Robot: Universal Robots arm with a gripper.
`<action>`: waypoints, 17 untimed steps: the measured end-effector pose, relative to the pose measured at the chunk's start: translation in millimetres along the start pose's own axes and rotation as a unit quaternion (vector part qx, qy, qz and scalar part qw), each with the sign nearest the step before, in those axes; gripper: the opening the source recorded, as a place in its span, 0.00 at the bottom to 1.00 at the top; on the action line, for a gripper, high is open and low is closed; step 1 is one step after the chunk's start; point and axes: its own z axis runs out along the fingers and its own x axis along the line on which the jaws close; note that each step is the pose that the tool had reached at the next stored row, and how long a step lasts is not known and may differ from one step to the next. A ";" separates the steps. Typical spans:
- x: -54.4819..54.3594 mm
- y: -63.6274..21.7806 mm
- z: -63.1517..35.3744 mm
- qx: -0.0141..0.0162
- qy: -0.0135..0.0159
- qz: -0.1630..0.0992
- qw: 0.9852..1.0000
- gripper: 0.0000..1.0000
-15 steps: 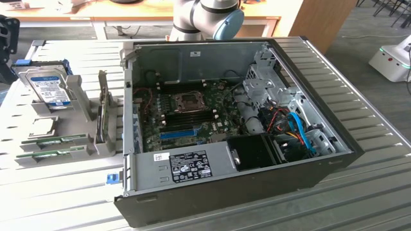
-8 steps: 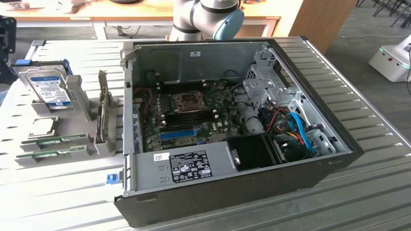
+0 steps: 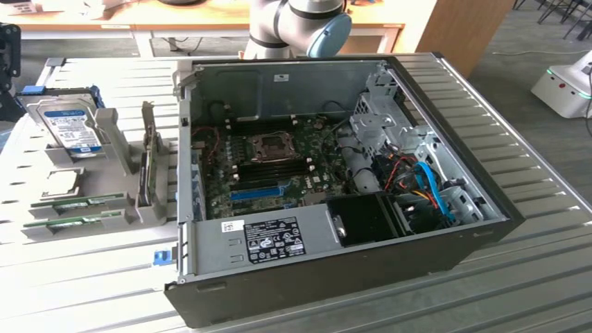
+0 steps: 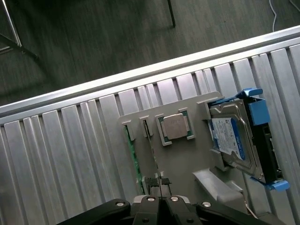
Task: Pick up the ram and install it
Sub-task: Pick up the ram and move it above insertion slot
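Note:
Two green ram sticks (image 3: 79, 203) (image 3: 69, 222) stand on edge in slots of a grey holder (image 3: 111, 146) at the exterior view's left, beside the open computer case (image 3: 324, 187). In the wrist view, one ram (image 4: 133, 154) shows as a thin green edge in the holder (image 4: 187, 159), with a second slot beside it. My gripper (image 4: 159, 182) hangs above the holder near the end of those slots. Its fingertips are together and hold nothing. The motherboard (image 3: 277, 163) lies inside the case with dark memory slots near the processor socket (image 3: 274, 146).
A silver hard drive (image 4: 232, 136) with a blue-and-white label and blue rails stands in the holder, and a square processor chip (image 4: 174, 126) lies beside it. A card (image 3: 146, 159) stands upright next to the case. A bright-blue slot strip (image 3: 257, 193) is on the motherboard. The ribbed metal table (image 3: 518, 277) ends near the holder.

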 end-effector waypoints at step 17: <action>0.0 0.0 0.0 0.001 0.001 -0.030 1.000 0.10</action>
